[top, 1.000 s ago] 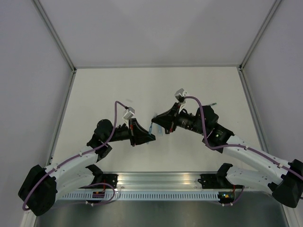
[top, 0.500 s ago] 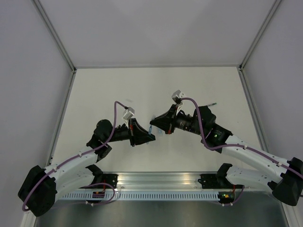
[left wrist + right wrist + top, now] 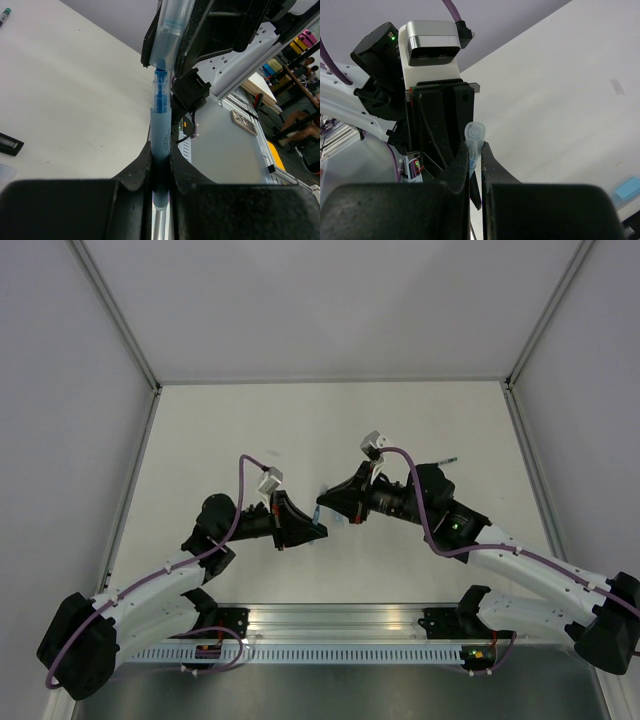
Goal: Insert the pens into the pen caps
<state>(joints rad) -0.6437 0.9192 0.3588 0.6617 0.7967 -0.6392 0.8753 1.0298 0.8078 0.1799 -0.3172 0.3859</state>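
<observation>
My left gripper (image 3: 161, 165) is shut on the barrel of the light blue marker (image 3: 161, 130), whose blue tip points away from the wrist. The tip sits at the mouth of the translucent light blue cap (image 3: 170, 30). My right gripper (image 3: 475, 155) is shut on that cap (image 3: 475, 134), whose closed end sticks out past the fingers. In the top view the two grippers (image 3: 312, 527) (image 3: 335, 512) meet nose to nose above the table's middle, with the marker (image 3: 318, 516) between them. The thin dark green pen (image 3: 447, 459) lies behind the right arm. Its end (image 3: 5, 16) shows in the left wrist view.
A black stubby object (image 3: 10, 144) lies on the white table (image 3: 250, 430) left of my left fingers. A light blue flat piece (image 3: 626, 188) lies at the right edge of the right wrist view. Grey walls close in the table on three sides.
The right gripper with the cap has shifted slightly left toward the left gripper and turned a little. The left arm has hardly moved.
</observation>
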